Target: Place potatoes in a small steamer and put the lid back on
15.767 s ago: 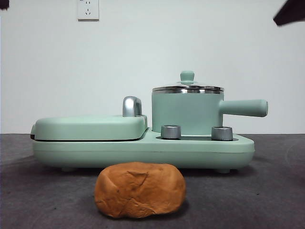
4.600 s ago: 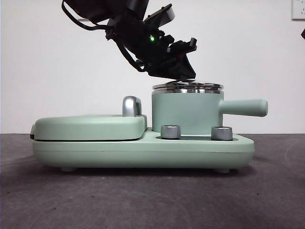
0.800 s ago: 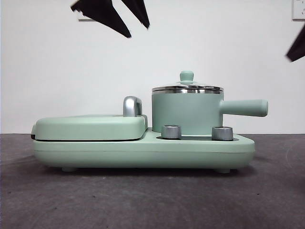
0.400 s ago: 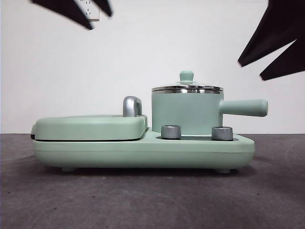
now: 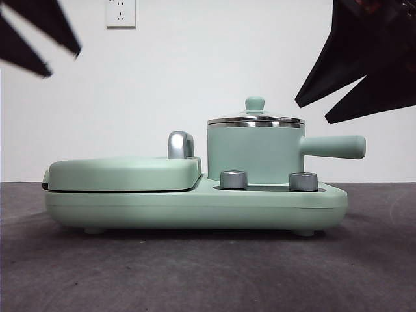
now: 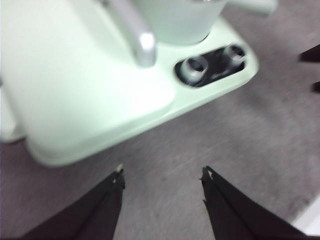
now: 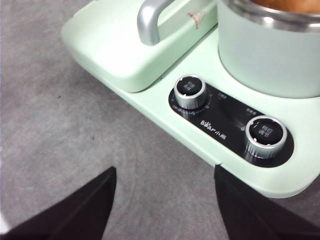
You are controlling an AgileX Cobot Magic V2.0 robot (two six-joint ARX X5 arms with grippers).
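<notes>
**Lid on steamer, both arms clear**

You see the mint-green cooker base (image 5: 195,208) on the grey table (image 5: 195,279), griddle cover (image 5: 123,173) closed. The small steamer (image 5: 255,155) sits at its right end w/ lid (image 5: 255,119) on; potatoes (image 7: 295,5) show orange inside at the rim. Right gripper (image 7: 165,172) hangs above the knobs (image 7: 190,91), jaws apart. Left gripper (image 6: 162,175), jaws apart, is over bare table beside the base.

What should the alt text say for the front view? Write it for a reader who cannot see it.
A mint-green steamer pot with its glass lid on stands on a mint-green cooker base, beside a closed griddle cover. Two black grippers hang open in the upper corners: left gripper, right gripper.
</notes>
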